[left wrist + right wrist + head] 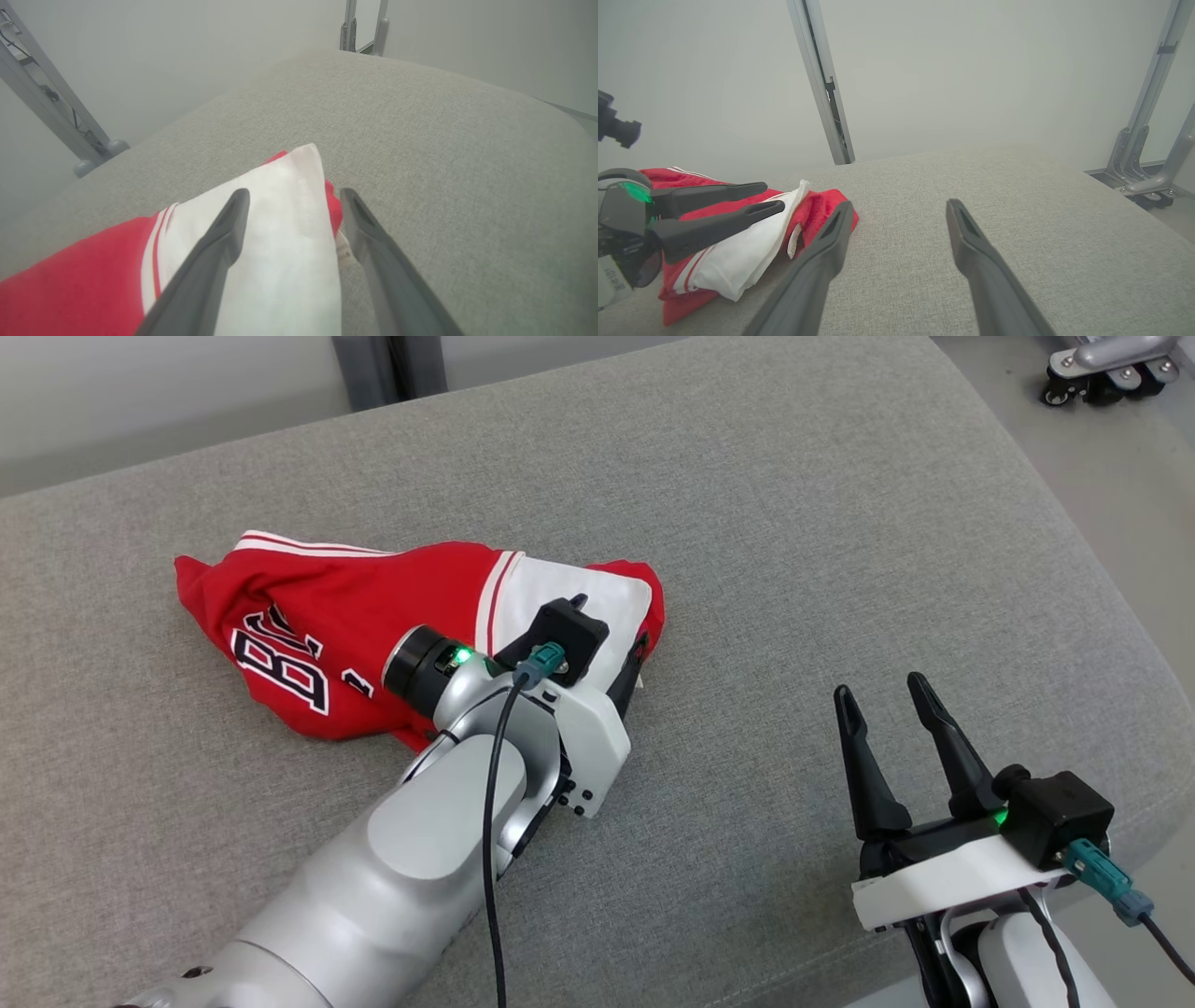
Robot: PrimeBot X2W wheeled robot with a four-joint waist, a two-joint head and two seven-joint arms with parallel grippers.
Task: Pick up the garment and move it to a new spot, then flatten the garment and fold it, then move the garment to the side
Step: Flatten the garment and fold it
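The garment (327,644), a red jersey with white trim and dark lettering, lies on the grey cushion (794,523) in its left half, well in from the far edge and from the right edge. It is not spread flat. It sits as a compact, uneven bundle with layers doubled over, the lettering skewed and a white panel (285,261) turned up at its right end. The left gripper (294,196) is over that right end with its jaws apart and nothing held. One finger is over the white panel and the other is just beside the garment's edge, above bare cushion, so the cloth is released. The right gripper (882,689) hovers over bare cushion near the front right, well apart from the garment, its jaws also spread and empty. As a judgement, the stage is hard to fix from this moment alone. The bundle is too ragged to count as a clean fold, and nothing shows whether this spot is the new one or the side one. If this is a loose heap, the flattening, the fold and the final shift to the side all remain. If it counts as folded, at most the move aside is left. The open left jaws bracketing the edge suit either a fresh grasp or a let-go.
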